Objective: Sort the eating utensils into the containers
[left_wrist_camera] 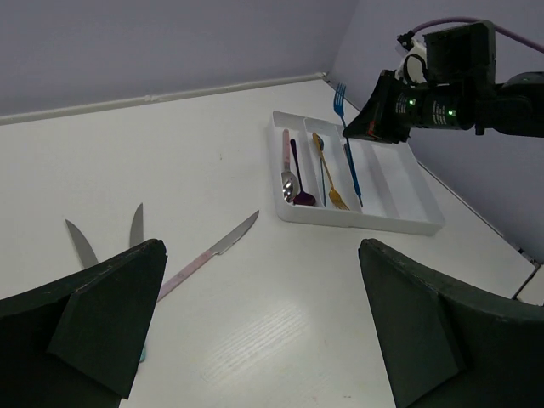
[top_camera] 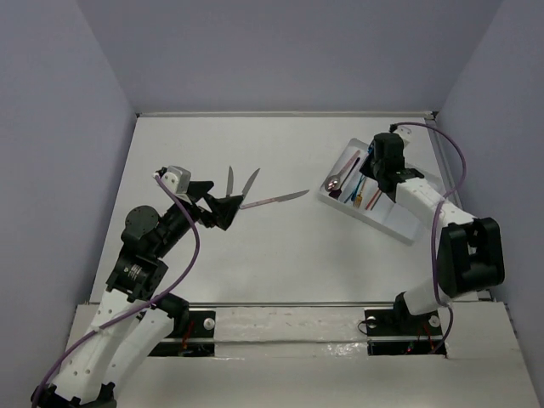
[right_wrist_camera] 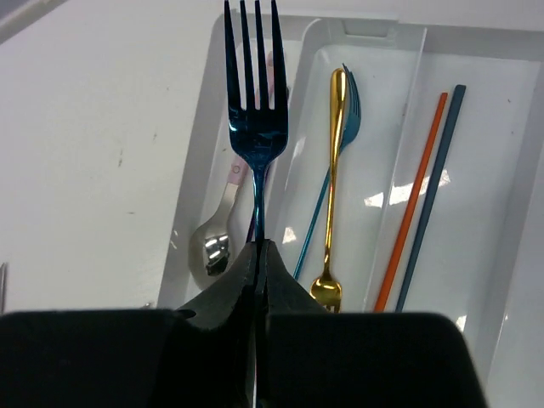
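The right gripper [right_wrist_camera: 257, 255] is clenched on the handle of a glossy blue metal fork [right_wrist_camera: 255, 127], holding it tines-up above the white, divided plastic tray [top_camera: 410, 228] at the far right of the table. In the tray lie a silver spoon with a pinkish handle [right_wrist_camera: 212, 246] and a gold utensil [right_wrist_camera: 333, 170]. On the left, the left gripper [left_wrist_camera: 263, 319] hangs with its jaws spread wide and empty, near a silver knife with a pinkish handle [left_wrist_camera: 208, 255].
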Motion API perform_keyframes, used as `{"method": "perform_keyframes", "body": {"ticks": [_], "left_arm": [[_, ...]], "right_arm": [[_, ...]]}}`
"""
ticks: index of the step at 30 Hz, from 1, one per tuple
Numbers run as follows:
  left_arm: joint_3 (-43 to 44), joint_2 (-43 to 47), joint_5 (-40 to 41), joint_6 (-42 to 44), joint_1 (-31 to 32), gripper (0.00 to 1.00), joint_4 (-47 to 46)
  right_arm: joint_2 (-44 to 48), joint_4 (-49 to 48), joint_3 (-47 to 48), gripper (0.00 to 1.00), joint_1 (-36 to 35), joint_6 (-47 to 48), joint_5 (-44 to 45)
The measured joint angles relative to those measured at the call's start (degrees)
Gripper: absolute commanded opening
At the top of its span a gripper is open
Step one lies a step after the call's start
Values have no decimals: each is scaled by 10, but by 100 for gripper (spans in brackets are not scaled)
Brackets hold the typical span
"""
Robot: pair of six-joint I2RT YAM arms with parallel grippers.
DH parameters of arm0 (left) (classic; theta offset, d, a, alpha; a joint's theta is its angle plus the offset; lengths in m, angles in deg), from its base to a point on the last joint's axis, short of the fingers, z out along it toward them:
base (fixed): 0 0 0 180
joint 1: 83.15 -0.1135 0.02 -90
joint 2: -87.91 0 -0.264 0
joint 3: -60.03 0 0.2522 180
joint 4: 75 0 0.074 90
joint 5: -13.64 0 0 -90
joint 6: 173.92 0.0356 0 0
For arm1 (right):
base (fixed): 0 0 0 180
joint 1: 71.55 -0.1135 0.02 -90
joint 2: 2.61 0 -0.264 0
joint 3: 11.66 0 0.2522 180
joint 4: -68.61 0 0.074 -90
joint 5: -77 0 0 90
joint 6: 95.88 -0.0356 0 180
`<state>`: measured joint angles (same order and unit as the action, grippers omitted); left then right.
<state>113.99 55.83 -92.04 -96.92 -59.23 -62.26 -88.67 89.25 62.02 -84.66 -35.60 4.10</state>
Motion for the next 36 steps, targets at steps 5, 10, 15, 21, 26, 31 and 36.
{"method": "perform_keyframes", "body": {"ticks": [5,10,15,21,26,31,36], "left_arm": [[0,0,0,0,0,99,0],[0,0,0,0,0,99,0],[0,-1,0,0,0,99,0],[0,-1,0,0,0,99,0],[0,-1,0,0,0,99,0],[0,-1,0,0,0,99,0],[0,0,0,0,0,99,0]], "right_arm": [[-75,-15,23,0,50,0,-17],[-111,-18,27,3,70,0,-25],[-121,-30,29,40,72,0,-29],[-121,-43,31,65,72,4,-40],[-107,-47,23,66,71,7,-61],[-43,-39,-10,69,19,21,-72],[-37,-38,3,72,-116,29,-66]]}}
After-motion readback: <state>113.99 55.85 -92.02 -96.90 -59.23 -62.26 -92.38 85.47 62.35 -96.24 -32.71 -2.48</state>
